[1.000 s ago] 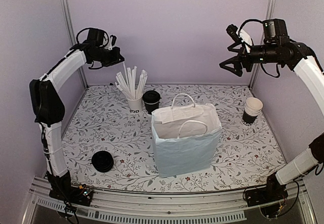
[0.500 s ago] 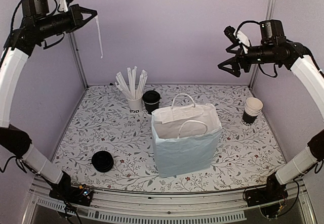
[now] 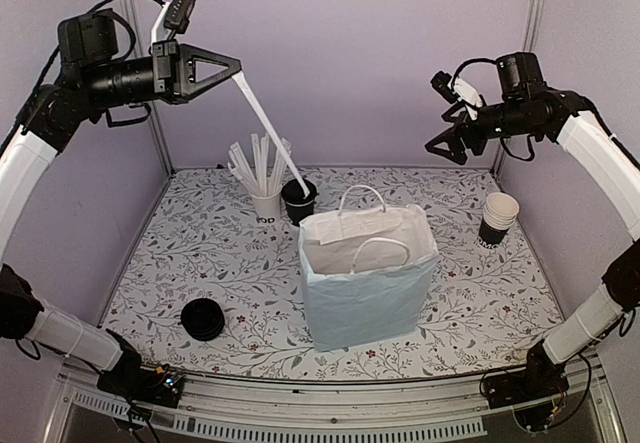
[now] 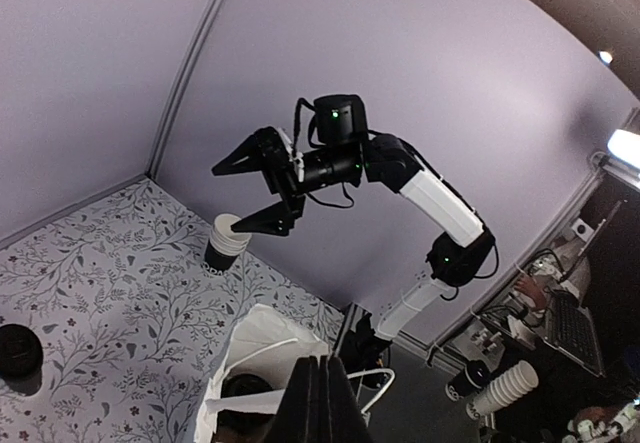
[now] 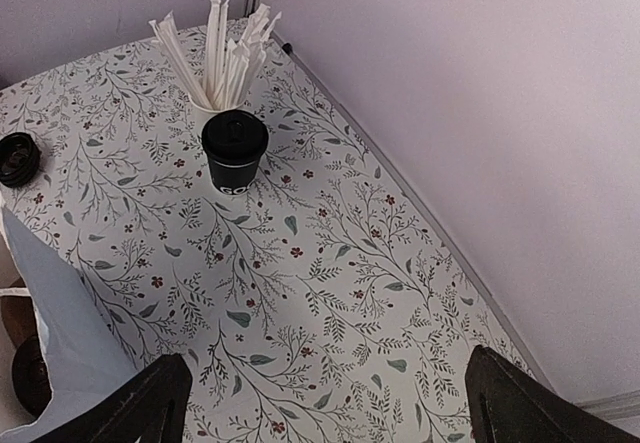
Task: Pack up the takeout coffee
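The takeout coffee (image 3: 298, 200) sits on the desk (image 3: 470, 293), touching the straw cup (image 3: 266, 203), behind the white bag (image 3: 365, 278). It's probably squashy paper with a lid that pops off, so I'd pinch it gently mid-wall. The left pincer (image 3: 232, 68) is clamped on a wrapped straw (image 3: 268, 128). The right pincer (image 3: 437, 118) is wide open and empty.

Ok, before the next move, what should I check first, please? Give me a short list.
1. Left gripper holds the straw: ok, jaws shut.
2. Right gripper free: ok, jaws open, empty.
3. Paper bag upright, mouth open: ok.
4. Coffee cup lidded and upright: ok, behind the bag.
5. Straw's end over the bag mouth: not ok, it lines up with the cup.
6. Room inside the bag: cannot tell.
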### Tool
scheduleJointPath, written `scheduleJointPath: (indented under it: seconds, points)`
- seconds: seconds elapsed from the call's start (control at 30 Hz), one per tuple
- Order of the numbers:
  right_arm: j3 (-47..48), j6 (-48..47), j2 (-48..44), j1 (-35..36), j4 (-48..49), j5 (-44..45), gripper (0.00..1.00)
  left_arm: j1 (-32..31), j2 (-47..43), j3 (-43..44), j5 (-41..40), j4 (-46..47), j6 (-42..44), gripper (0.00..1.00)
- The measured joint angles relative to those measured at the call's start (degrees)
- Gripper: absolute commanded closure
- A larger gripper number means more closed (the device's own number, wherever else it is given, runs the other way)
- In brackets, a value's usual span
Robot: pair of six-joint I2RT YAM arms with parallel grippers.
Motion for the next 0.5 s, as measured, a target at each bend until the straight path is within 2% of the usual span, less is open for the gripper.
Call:
scheduleJointPath:
  seconds: [0.27, 0.5]
  points:
    - [-1.9, 0.2, 1.1, 0.0, 0.3, 1.1, 0.01, -8.7, -1.9, -5.9, 3.2, 6.4, -5.6, 1.0]
    - [-2.0, 0.2, 1.1, 0.0, 0.3, 1.2, 0.01, -11.6, -1.8, -12.1, 3.0, 9.3, -7.5, 1.0]
